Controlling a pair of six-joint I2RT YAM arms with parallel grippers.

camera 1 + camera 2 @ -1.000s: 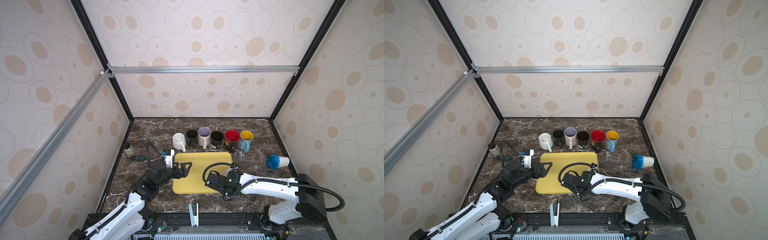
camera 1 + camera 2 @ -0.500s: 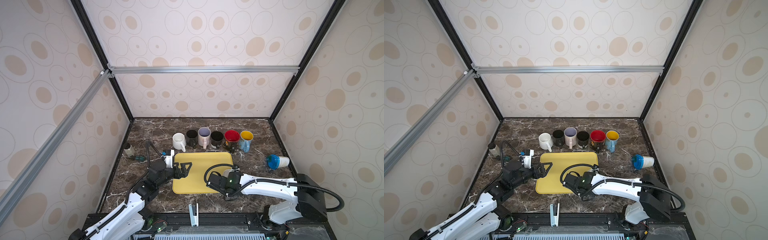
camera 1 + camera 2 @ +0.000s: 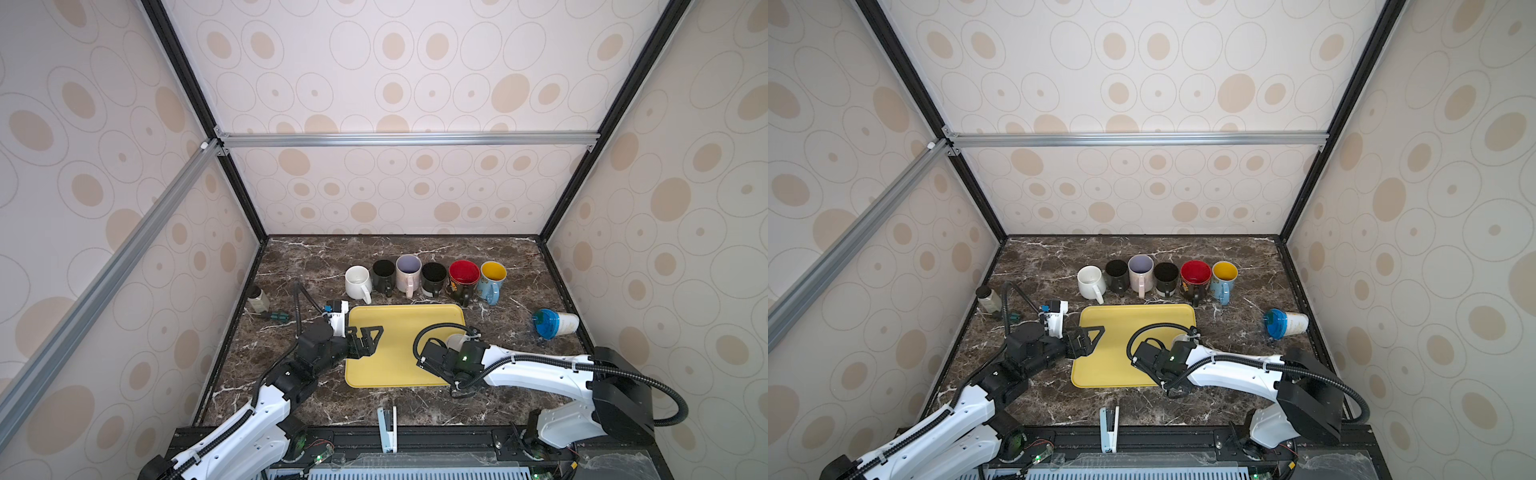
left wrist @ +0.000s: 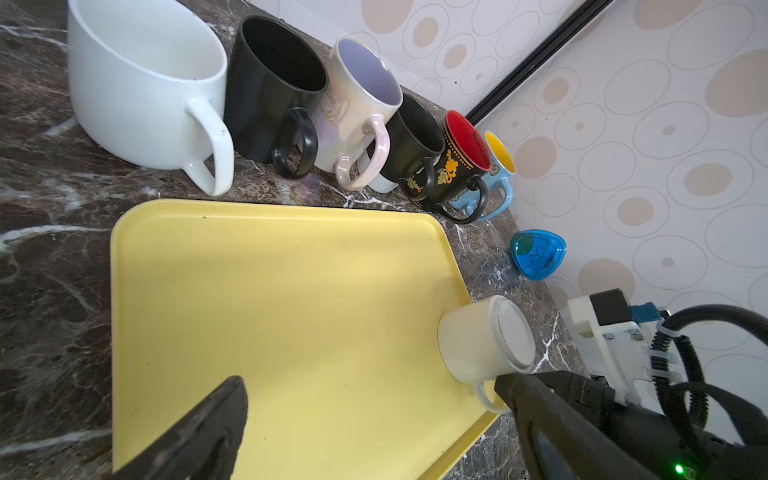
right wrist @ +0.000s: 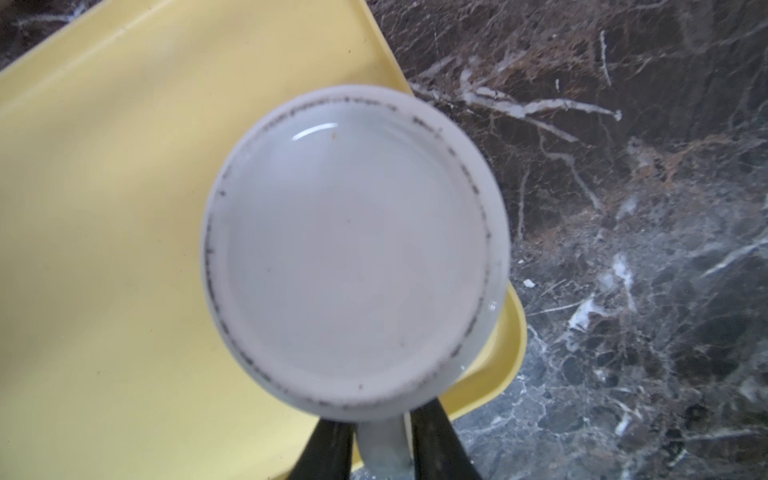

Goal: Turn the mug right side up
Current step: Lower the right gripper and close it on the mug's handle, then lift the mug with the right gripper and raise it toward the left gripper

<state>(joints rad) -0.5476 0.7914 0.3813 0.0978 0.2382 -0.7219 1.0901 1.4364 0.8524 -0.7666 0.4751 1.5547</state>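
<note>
Handling: white mug [image 5: 353, 249] — probably ceramic, stiff, glazed, slippery, breakable.
Place: upside down, 4 o'clock on yellow tray [image 5: 104, 208].
Hold: handle [image 5: 384, 453] — right pincer [image 5: 382, 422] narrow around it.
Left pincer [image 4: 370, 384]: wide, empty.

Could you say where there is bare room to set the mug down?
The yellow tray is bare in the middle, between the left hand and the upturned mug at its right edge. Behind it, six mugs stand crowded.

Lettering inside the red mug [image 4: 465, 141] (and on the pearly mug [image 4: 345, 124]) is too blurred to read.
</note>
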